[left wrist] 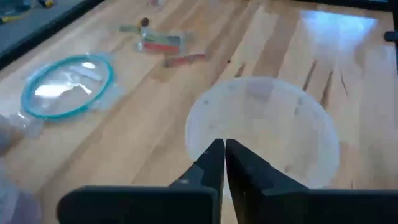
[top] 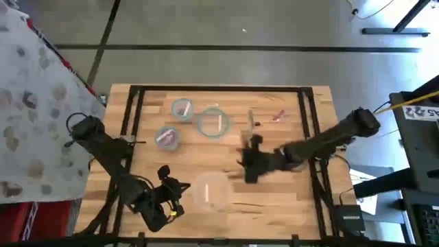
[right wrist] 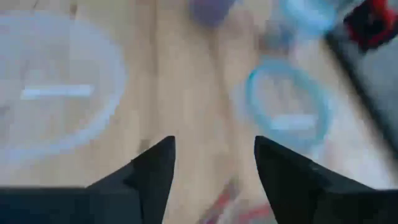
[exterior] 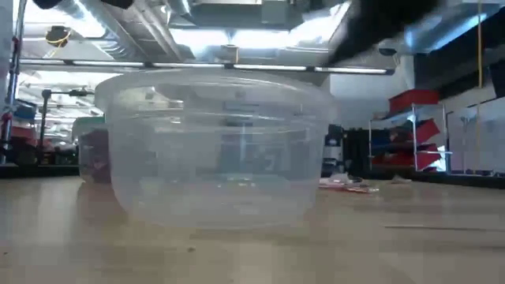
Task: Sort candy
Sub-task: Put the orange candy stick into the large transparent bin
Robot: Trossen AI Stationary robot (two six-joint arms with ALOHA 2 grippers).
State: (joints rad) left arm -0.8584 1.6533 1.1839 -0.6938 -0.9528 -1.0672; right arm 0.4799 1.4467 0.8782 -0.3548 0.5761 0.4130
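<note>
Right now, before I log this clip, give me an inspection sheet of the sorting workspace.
Surface: wooden table with a dark frame.
Job's things: loose candy near the far right; purple pieces in a small bowl; an empty teal-rimmed bowl; another small bowl behind it.
Clutter: large clear bowl at the front, empty.
Grippers: left gripper shut, empty, by the large bowl; right gripper open, empty, above mid-table.
Cables: yellow cable at the right.
Surroundings: patterned cloth on the left; red shelves behind.
</note>
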